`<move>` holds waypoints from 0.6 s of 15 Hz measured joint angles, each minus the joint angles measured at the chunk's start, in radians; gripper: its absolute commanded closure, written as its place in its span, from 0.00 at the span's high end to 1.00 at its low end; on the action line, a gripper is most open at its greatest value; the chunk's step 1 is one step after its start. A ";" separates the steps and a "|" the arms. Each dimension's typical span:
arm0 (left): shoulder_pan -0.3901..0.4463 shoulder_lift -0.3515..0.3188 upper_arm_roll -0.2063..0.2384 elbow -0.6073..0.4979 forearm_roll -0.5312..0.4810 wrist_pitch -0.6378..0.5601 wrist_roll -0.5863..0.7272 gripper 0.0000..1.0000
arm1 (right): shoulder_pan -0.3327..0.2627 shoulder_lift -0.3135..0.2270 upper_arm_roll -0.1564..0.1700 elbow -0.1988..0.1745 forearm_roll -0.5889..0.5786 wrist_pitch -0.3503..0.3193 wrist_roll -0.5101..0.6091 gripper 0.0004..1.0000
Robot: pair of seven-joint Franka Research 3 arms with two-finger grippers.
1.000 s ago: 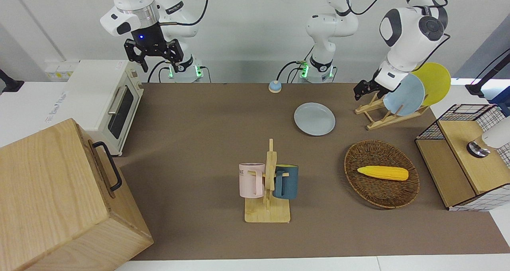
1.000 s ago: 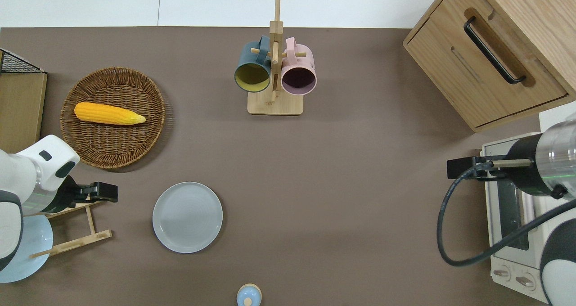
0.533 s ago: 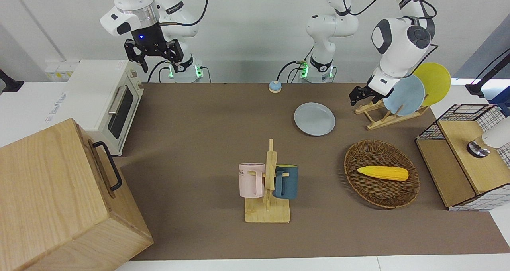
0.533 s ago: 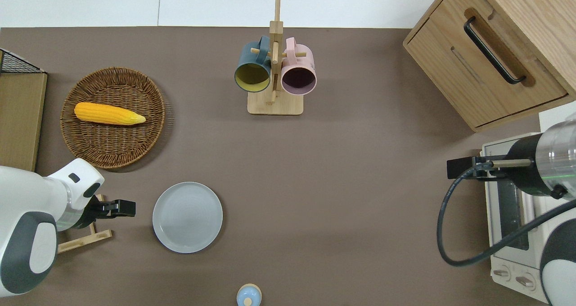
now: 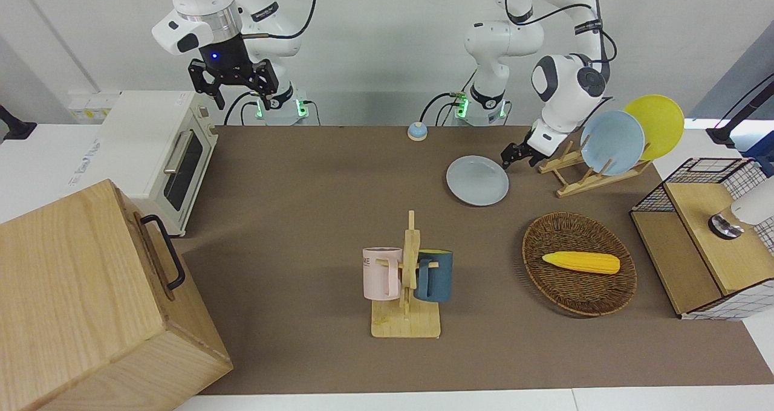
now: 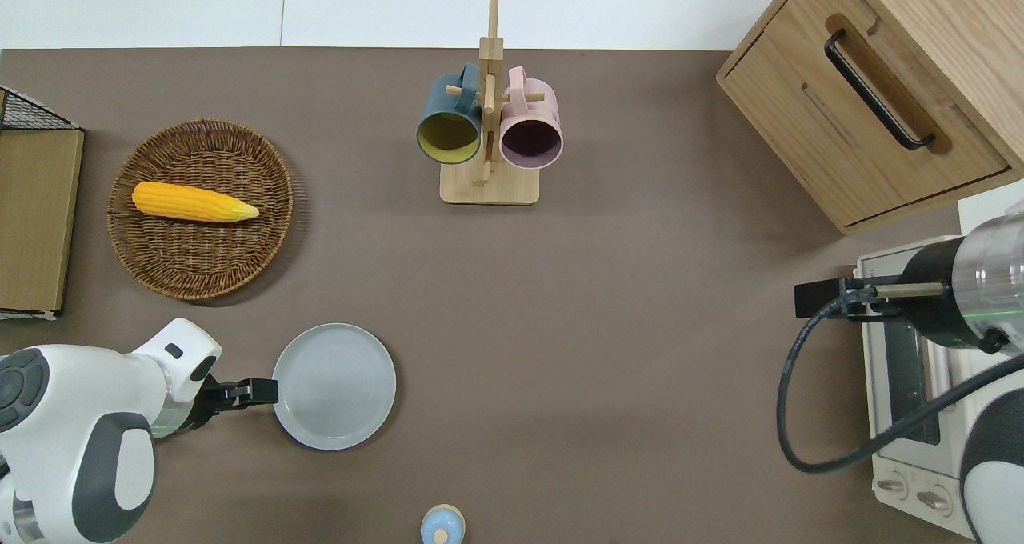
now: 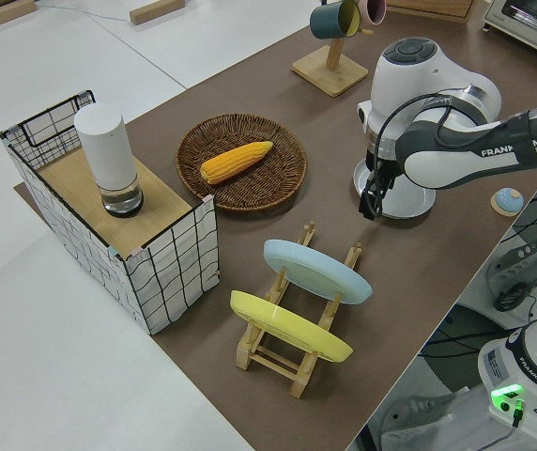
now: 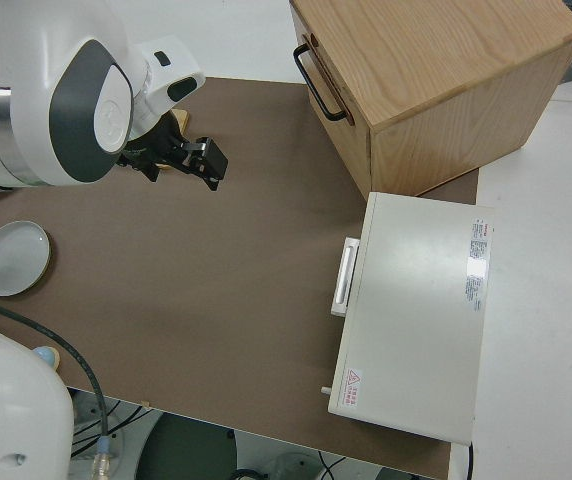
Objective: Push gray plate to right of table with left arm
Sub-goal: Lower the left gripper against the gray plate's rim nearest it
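My left gripper [image 6: 260,390] is down at the rim of the gray plate [image 6: 334,386], on its side toward the left arm's end, touching or nearly so; my fingers are open; my forearm reads "FRANKA EMIKA" in the left side view; right arm is parked, right gripper [image 5: 233,80] open, blue lamp lit. Gray plate lies flat on the table [image 6: 640,352], close to my bases; small blue knob-like object [image 6: 442,526] is nearer to me than the plate; wooden dish rack [image 7: 297,329] with a sky-blue plate [image 7: 317,271] and yellow plate [image 7: 289,326] sits toward the left arm's end; wicker basket [image 6: 200,208] holding a corn cob [image 6: 194,202] is farther out; mug rack [image 6: 488,112] with teal mug [image 6: 448,125] and pink mug [image 6: 530,128] farther still, mid-table; white toaster oven [image 8: 416,320] and wooden cabinet [image 6: 880,88] at the right arm's end; wire crate [image 7: 118,225] with white cylinder [image 7: 107,155] at the left arm's end; tabletop matte brown, white edges, white wall.
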 measured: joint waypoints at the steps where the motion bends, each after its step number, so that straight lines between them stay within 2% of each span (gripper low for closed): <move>1: 0.000 0.000 -0.001 -0.011 -0.009 0.008 0.000 0.91 | 0.000 0.000 0.000 0.000 0.000 0.000 0.000 1.00; 6: 0.000 0.000 -0.017 -0.041 -0.041 0.052 0.000 0.77 | 0.000 0.000 0.000 0.000 0.000 0.000 0.000 1.00; 9: 0.000 0.006 -0.025 -0.055 -0.047 0.078 0.000 0.74 | 0.000 0.000 0.000 0.000 0.000 0.000 0.000 1.00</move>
